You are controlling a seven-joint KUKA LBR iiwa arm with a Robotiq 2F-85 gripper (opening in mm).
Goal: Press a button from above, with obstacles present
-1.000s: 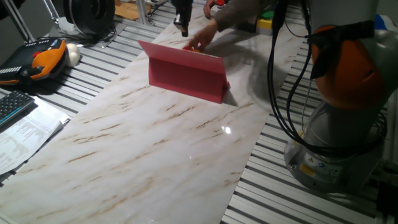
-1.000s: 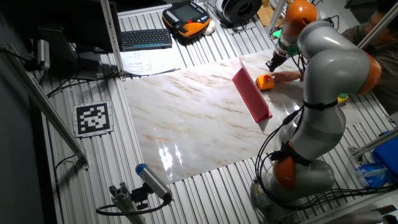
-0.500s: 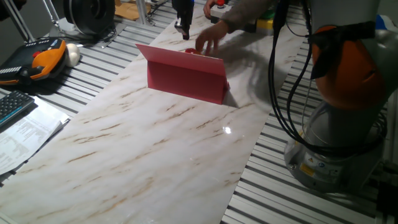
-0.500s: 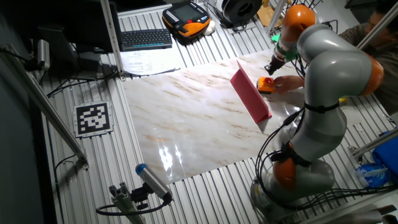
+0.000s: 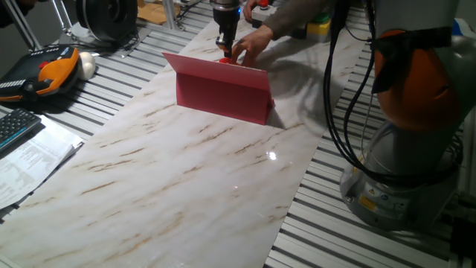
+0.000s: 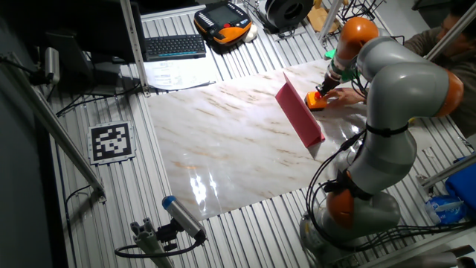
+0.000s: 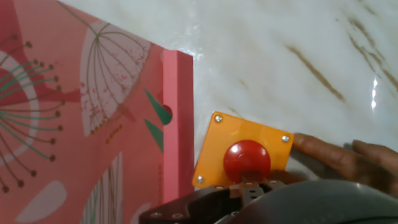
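The button point(image 7: 247, 160) is a round red cap on an orange-yellow square base, lying on the marble table right behind the red-pink panel point(image 7: 177, 124). In one fixed view only a sliver of the button point(image 5: 225, 60) shows above the panel point(image 5: 223, 93). In the other fixed view the button point(image 6: 316, 100) sits beside the panel point(image 6: 300, 115). My gripper point(image 5: 224, 42) hangs directly above the button, close to it, and also shows in the other fixed view point(image 6: 326, 85). Its dark underside point(image 7: 249, 190) fills the bottom of the hand view. No view shows the fingertips' gap.
A person's hand point(image 5: 251, 43) rests on the table touching the button base, its fingers point(image 7: 336, 158) at the base's right side. A yellow box with a green button point(image 5: 318, 27) stands at the back. A teach pendant point(image 5: 46, 71) and keyboard point(image 6: 175, 46) lie off the marble.
My gripper has moved over and down toward the button. The person's hand has shifted and now sits beside the button base, and the panel was nudged slightly.
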